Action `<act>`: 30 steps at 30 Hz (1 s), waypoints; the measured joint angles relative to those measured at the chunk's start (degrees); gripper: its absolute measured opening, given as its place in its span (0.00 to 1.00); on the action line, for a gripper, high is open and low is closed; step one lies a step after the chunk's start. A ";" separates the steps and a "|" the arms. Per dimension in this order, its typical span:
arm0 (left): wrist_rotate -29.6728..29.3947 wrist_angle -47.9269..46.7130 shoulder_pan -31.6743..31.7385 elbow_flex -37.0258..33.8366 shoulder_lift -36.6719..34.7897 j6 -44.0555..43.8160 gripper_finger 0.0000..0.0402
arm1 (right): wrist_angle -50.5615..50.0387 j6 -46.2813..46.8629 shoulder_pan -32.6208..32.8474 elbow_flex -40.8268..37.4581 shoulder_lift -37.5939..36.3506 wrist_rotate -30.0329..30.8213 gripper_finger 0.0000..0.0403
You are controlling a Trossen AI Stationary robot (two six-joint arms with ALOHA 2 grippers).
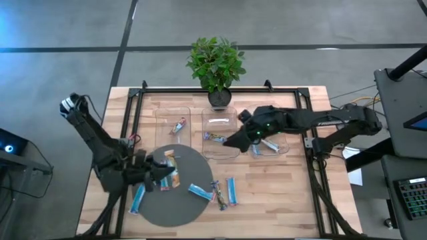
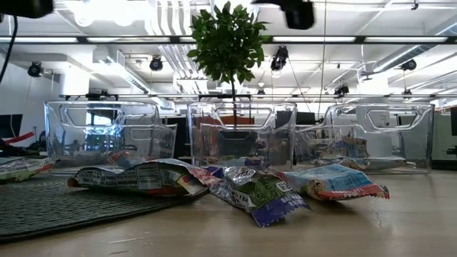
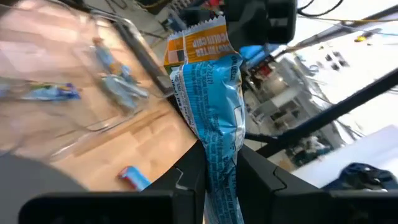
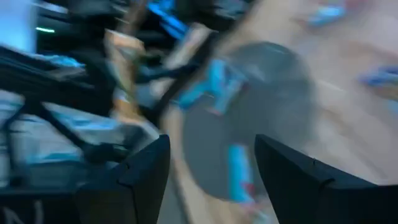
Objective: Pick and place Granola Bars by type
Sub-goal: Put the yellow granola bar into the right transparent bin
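Left gripper point(image 1: 162, 175) over the grey mat point(image 1: 193, 212), jaws pinching a blue bar point(image 3: 214, 106) with a tan one behind it; two types together risk missorting. Right gripper point(image 1: 230, 141), jaws spread, empty, above the middle tray point(image 1: 220, 120).

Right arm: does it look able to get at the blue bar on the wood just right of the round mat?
Probably yes. The right gripper is open and empty over the middle clear tray, and the blue bar lies flat on bare wood with nothing over it. The left gripper is shut on another bar, off to the side.
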 joint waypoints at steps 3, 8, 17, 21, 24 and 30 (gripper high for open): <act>5.03 8.81 3.63 -1.99 0.93 6.67 0.13 | 7.79 1.92 0.00 -0.10 3.08 -2.34 0.56; 9.91 10.80 7.84 -2.20 1.83 11.46 0.13 | 10.28 3.21 0.00 1.79 8.69 -3.04 0.56; 12.27 10.72 11.74 -2.18 2.06 15.05 0.13 | 11.66 3.15 0.80 6.61 14.76 -4.39 0.56; 14.68 10.69 13.68 -2.18 2.16 15.63 0.13 | 12.79 3.23 1.74 8.97 17.06 -4.66 0.56; 17.49 10.69 14.99 -2.18 2.51 15.67 0.13 | 13.50 2.59 2.46 11.36 18.81 -4.65 0.56; 19.52 11.26 15.75 -2.18 2.69 15.69 0.13 | 13.30 0.12 3.02 15.95 21.76 -4.22 0.56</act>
